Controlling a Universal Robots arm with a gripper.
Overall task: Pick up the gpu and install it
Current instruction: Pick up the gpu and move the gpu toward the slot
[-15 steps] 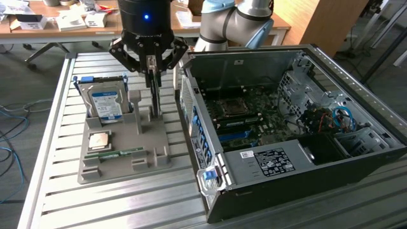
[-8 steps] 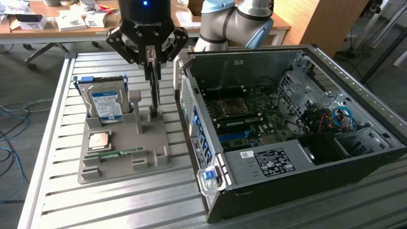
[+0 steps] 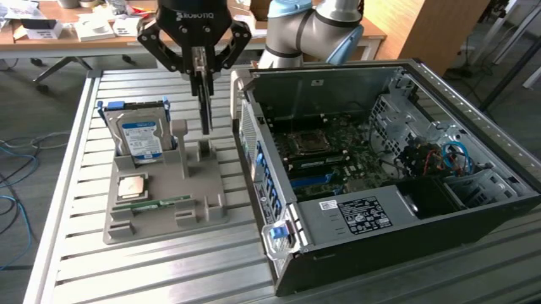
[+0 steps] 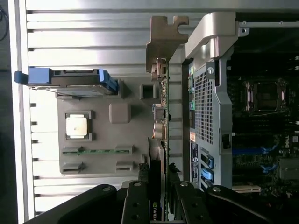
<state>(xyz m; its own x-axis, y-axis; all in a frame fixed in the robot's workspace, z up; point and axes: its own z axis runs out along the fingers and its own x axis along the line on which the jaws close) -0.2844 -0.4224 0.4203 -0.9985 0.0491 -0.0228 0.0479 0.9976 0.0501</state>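
On the exterior view's left, the drive [image 3: 139, 136] stands upright in its blue frame at the back of the grey holder [image 3: 199, 212]. The chip [image 3: 131, 187] and the memory stick [image 3: 156, 204] lie in their pockets nearer the camera. None of these is yours to touch.

Moving right, your gripper [image 3: 203, 75] hangs over the holder's right half. Its jaws are drawn in narrow on the gpu [image 3: 204, 114], pinching the card's two flat faces near its upper end. The card hangs upright and edge-on, with its lower edge well above the holder's slot posts. It is wholly clear of them. In the wrist view the fingers [image 4: 139, 198] sit either side of the card, and its silvery bracket [image 4: 163, 39] is at the far end, close to the case's rear corner.

The card is already out of the holder. The pinch is on a thin, smooth card that could pivot in the jaws if one end catches, so go gently.

Further right, the open case [image 3: 397, 253] sits just beside the holder, with its rear wall close to the card. Mind the bracket against that wall. The board [image 3: 325, 152] lies exposed inside.
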